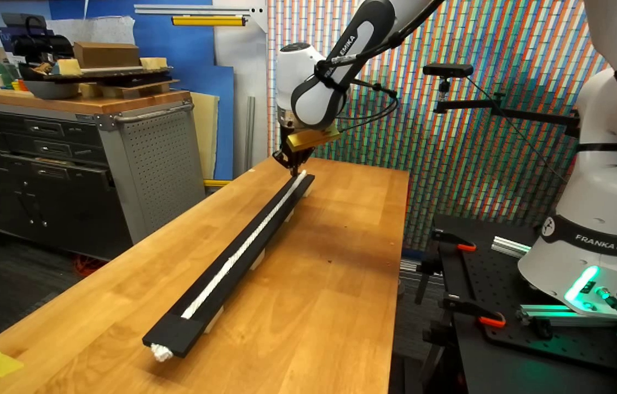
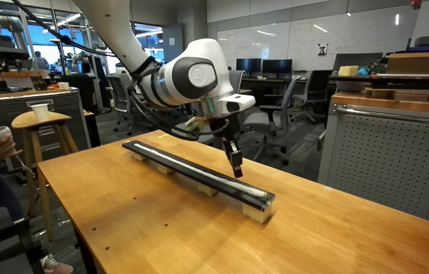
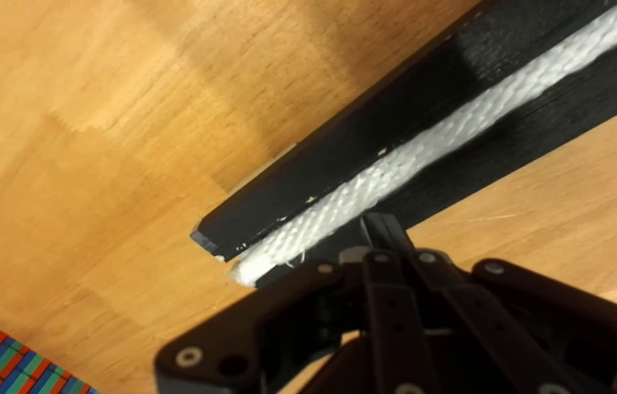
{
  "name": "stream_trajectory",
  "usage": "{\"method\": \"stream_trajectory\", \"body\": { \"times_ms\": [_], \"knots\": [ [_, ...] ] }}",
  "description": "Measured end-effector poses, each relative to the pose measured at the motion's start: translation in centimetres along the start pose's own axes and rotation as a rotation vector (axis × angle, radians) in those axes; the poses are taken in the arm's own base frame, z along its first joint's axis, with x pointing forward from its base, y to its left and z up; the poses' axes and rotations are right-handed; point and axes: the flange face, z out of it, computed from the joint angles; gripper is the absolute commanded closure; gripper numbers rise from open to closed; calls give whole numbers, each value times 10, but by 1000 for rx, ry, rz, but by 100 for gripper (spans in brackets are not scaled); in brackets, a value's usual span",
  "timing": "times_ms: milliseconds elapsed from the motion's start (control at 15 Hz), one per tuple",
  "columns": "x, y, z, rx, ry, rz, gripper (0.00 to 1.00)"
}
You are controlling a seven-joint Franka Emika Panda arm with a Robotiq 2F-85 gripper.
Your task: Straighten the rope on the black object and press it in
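As the wrist view looks down on the end of a long black bar (image 3: pixel 412 106), a white braided rope (image 3: pixel 417 155) lies along the bar's groove, its free end reaching just past the bar. The claw (image 3: pixel 382 227) is fully closed, fingers together with nothing between them, its tips just beside the rope; whether they touch the bar is hard to tell. The rope looks soft, light and limp, unlikely to break, and its weave should give some grip. It probably suits pressing from above better than pinching; if a hold is needed, the free end seems the place to take it.

In an exterior view, the bar lies lengthwise on a smooth wooden worktop (image 1: pixel 335 306), the rope nearly straight within it, and a frayed white tuft (image 1: pixel 161 352), perhaps the rope's other end, pokes out at the nearer end. Beyond stand a drawer cabinet (image 1: pixel 144 158) and a backdrop (image 1: pixel 450 158) of small coloured strips.

In an exterior view, pale blocks (image 2: pixel 256 214) raise the bar off the worktop, and near its closest end the rope seems to sit proud of the groove. Around are office chairs (image 2: pixel 263 121), a whiteboard (image 2: pixel 298 45) and a stool (image 2: pixel 24 121) carrying a paper cup (image 2: pixel 40 112).
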Motion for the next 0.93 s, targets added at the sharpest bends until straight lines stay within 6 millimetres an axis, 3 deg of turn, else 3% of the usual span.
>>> {"method": "stream_trajectory", "body": {
  "times_ms": [467, 933],
  "knots": [
    [-11, -1, 25, -31, -43, -10, 100],
    [-5, -5, 25, -47, -60, -11, 100]
  ]
}}
